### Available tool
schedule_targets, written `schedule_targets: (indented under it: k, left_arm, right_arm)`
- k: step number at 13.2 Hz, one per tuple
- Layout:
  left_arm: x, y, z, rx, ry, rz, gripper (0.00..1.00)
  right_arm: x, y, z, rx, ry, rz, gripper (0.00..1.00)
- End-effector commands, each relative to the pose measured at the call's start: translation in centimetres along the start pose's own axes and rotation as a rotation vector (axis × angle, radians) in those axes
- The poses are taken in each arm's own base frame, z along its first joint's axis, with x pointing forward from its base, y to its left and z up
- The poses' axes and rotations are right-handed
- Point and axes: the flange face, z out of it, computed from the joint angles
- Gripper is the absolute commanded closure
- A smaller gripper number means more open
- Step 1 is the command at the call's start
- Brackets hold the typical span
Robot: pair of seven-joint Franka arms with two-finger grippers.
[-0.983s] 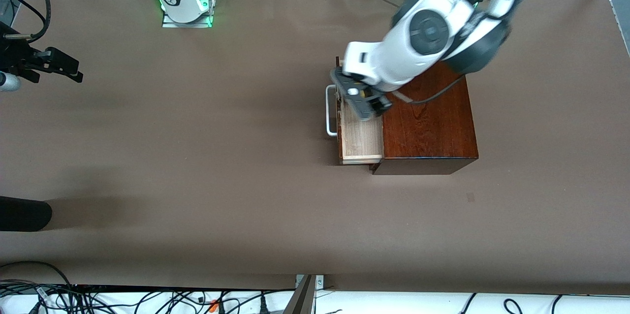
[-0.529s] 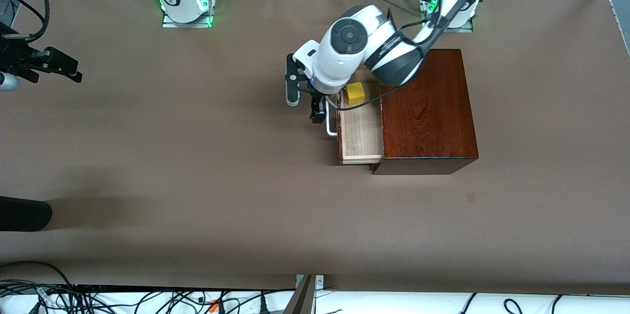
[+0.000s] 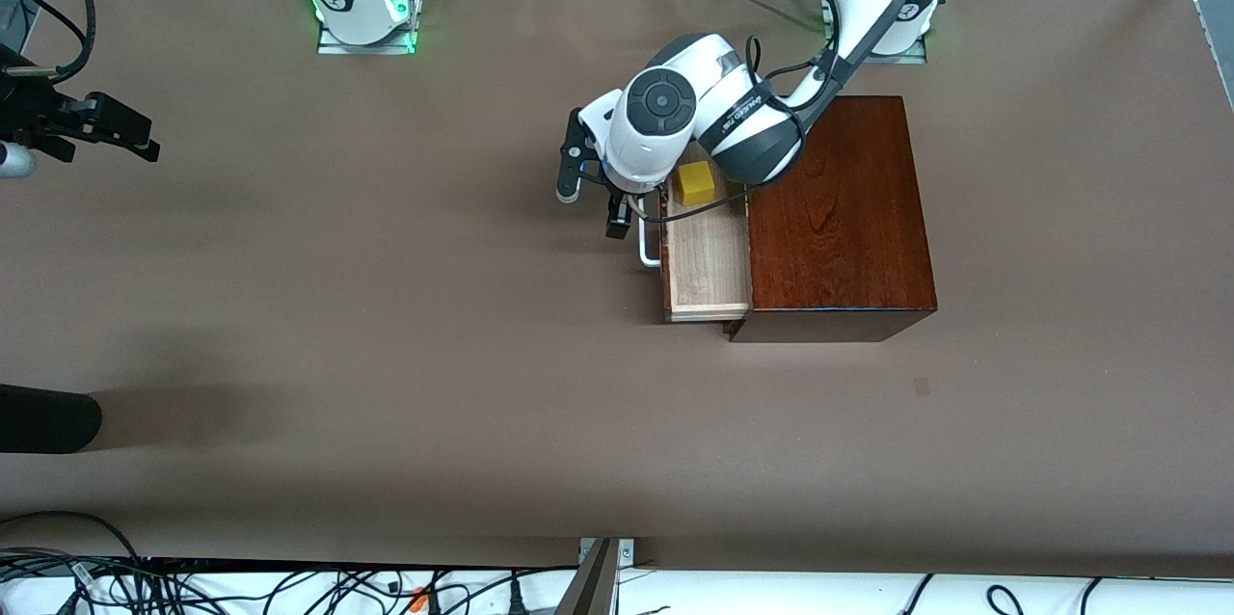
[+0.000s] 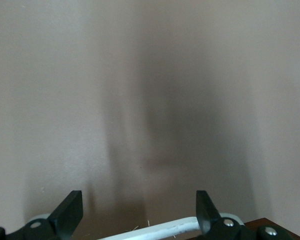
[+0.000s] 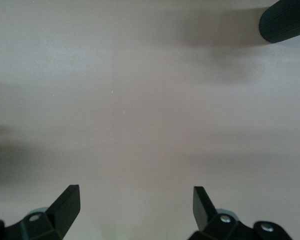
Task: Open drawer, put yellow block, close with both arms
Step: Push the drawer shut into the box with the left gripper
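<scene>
The drawer (image 3: 709, 268) stands pulled out of the dark mahogany box (image 3: 839, 220), with its pale-wood tray showing. The yellow block (image 3: 694, 183) lies in the tray at the end farther from the front camera. My left gripper (image 3: 591, 208) is open and empty, low in front of the drawer front, by the white handle (image 3: 647, 251). In the left wrist view the handle (image 4: 155, 230) runs between the open fingers of the left gripper (image 4: 139, 209). My right gripper (image 3: 145, 145) waits open over bare table at the right arm's end, and its wrist view shows it (image 5: 135, 205) empty.
A black cylinder (image 3: 48, 417) lies at the table's edge at the right arm's end, nearer the front camera; it also shows in the right wrist view (image 5: 285, 20). Cables lie along the table's near edge. The brown table (image 3: 386, 307) spreads wide in front of the drawer.
My left gripper let go of the yellow block in the drawer, swung off the tray and came down in front of the handle. The right arm has not moved.
</scene>
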Motion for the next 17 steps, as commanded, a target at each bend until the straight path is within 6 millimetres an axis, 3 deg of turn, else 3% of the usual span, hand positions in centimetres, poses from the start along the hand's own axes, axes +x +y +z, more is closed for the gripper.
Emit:
schedule_targets:
  k: [1,8,10,15,17]
  left_arm:
    - [-1.1,-0.2,1.0,-0.015,-0.035,0.045,0.0]
    - [-5.9,-1.4,0.4,-0.117,-0.136,-0.016,0.0]
    - [-7.5,-2.0,-0.7,-0.119,-0.155,-0.044,0.0]
    - [-9.2,-2.1,-0.9,-0.141,-0.214,-0.107,0.0]
    - [-11.5,-2.7,-1.6,-0.164,-0.24,-0.15,0.0]
  right_arm:
    - [-0.7,0.1,-0.8,0.014,0.007,0.005,0.0]
    - [-0.7,0.0,-0.7,0.014,0.005,0.004,0.0]
    - [-0.7,0.1,-0.7,0.014,0.004,0.004,0.0]
    - [-0.7,0.1,-0.8,0.014,0.006,0.001,0.0]
    - [-0.7,-0.1,-0.8,0.014,0.004,0.001,0.0]
